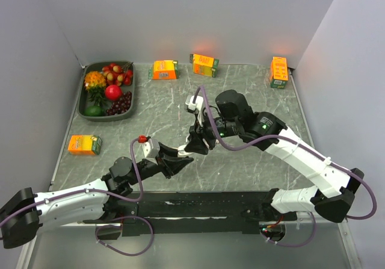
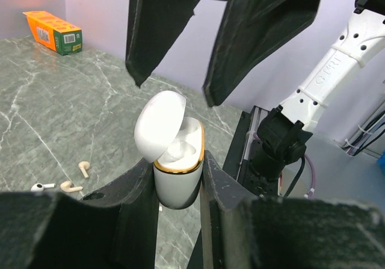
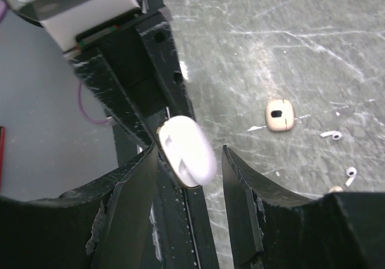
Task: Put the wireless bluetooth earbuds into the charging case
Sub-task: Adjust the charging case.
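Note:
My left gripper (image 2: 177, 163) is shut on the charging case (image 2: 177, 188), a white case with a gold rim. It holds the case upright above the table with the lid (image 2: 159, 121) open. My right gripper (image 2: 174, 88) is open and empty just above the case, one finger on each side of the lid. In the right wrist view the case (image 3: 186, 151) sits between those fingers (image 3: 129, 191). Two tiny white earbuds (image 3: 332, 135) (image 3: 351, 174) lie on the table. One earbud (image 2: 41, 186) also shows in the left wrist view. From above, both grippers meet near the table's front centre (image 1: 186, 151).
A beige rounded-square piece with a hole (image 3: 280, 114) lies near the earbuds. Two small beige bits (image 2: 71, 188) (image 2: 84, 168) lie beside one earbud. Orange cartons (image 1: 164, 70) (image 1: 204, 64) (image 1: 278, 71) stand at the back, one (image 1: 84, 144) at the left. A fruit tray (image 1: 133, 94) is back left.

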{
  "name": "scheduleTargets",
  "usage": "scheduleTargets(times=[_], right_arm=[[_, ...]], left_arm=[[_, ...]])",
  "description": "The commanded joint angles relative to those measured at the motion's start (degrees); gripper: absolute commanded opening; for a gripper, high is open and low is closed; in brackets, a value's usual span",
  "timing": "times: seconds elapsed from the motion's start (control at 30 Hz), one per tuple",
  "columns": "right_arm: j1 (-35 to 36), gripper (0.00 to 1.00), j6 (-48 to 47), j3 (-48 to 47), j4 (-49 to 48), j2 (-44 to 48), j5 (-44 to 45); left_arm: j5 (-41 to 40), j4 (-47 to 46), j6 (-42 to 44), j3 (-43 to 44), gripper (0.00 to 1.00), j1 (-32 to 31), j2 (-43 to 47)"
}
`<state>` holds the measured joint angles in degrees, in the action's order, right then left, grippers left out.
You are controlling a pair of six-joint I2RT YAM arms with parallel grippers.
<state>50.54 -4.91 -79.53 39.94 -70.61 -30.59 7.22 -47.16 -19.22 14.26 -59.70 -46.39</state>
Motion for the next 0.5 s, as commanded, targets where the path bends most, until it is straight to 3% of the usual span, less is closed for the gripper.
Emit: scheduleTargets(times=[0.0,0.47], right_arm=[[1.0,0.55,-1.3,-2.4,0.7,-0.6,3.6],[1.1,0.54,-1.1,-2.7,1.3,-2.3,6.9]], left_arm=[[1.7,-2.9,-1.2,1.8,0.01,0.1,0.0],[4.3,-1.6,1.5,2.4,0.01,-0.2,0.7]])
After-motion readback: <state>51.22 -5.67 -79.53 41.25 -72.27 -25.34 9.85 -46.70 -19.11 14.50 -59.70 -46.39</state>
